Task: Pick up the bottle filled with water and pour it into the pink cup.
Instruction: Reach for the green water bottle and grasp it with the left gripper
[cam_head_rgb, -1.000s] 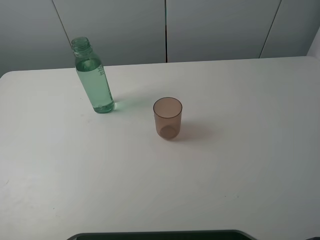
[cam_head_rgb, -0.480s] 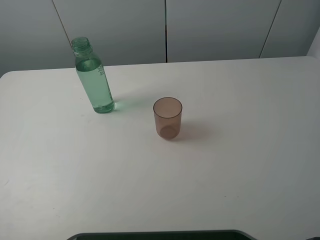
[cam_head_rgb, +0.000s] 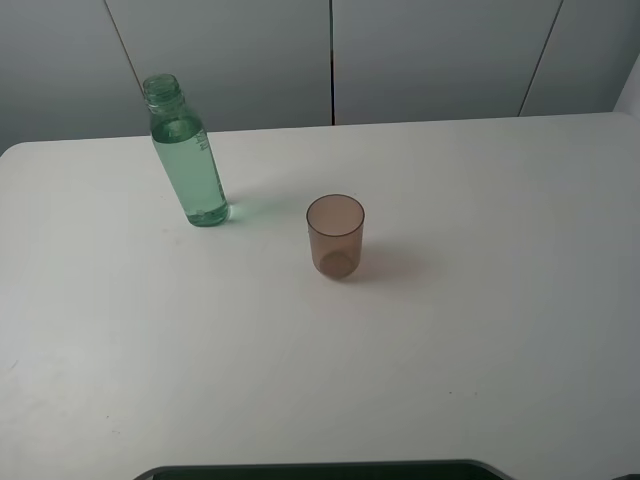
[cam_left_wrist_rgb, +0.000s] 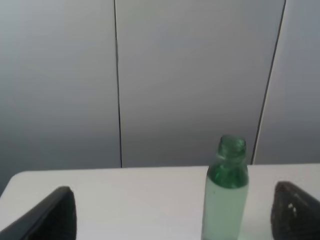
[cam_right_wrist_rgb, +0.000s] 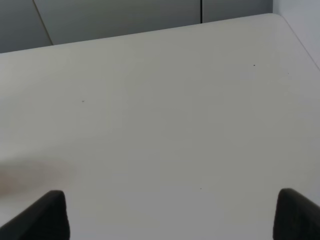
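So what you've got here is a plain white table (cam_head_rgb: 470, 360), rounded at the far left corner, running up to a wall (cam_head_rgb: 430, 55) of grey panels. You can see thin dark seams (cam_head_rgb: 331, 60) splitting those panels, one straight up, the others leaning a bit. Look close in the right wrist view and you'll spot a few tiny dark specks (cam_right_wrist_rgb: 254, 65) on the table. There's also a dark strip (cam_head_rgb: 320, 469) poking in at the near edge, can't tell what it is.

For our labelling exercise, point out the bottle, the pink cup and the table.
the bottle (cam_head_rgb: 192, 175), exterior high view, on its liquid-filled body.
the pink cup (cam_head_rgb: 335, 238), exterior high view, on its side wall.
the table (cam_head_rgb: 500, 300), exterior high view, on its bare top.
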